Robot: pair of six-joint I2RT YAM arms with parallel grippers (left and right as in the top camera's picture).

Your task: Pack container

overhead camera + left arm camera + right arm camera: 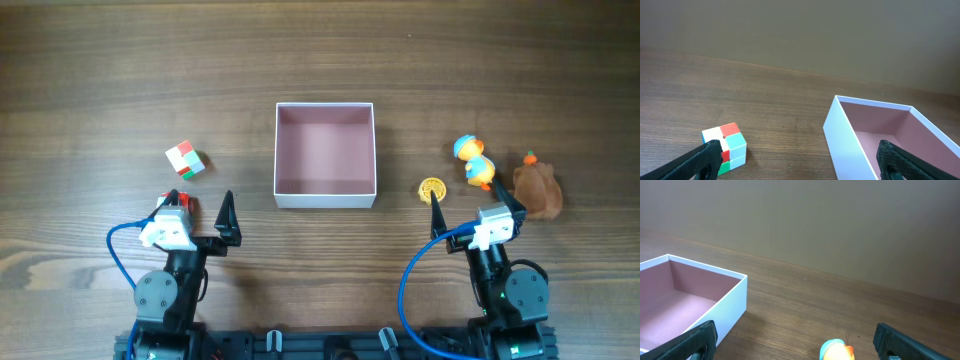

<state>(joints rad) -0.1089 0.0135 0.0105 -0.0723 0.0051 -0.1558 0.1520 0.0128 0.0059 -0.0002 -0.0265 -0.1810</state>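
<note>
The container point(325, 196), a square white box with a dusty pink inside, sits at the table's middle and holds nothing. It also shows in the left wrist view point(842, 140) and the right wrist view point(732, 302). A small colour cube point(185, 160) lies left of it, also in the left wrist view point(729, 145). A yellow-blue duck toy point(475, 162), a small orange-yellow disc point(432, 189) and a brown plush toy point(537, 190) lie to its right. The duck's head shows in the right wrist view point(836, 351). My left gripper point(200, 213) and right gripper point(476, 212) are open and empty near the front.
The table is dark wood. Blue cables loop beside both arm bases at the front edge.
</note>
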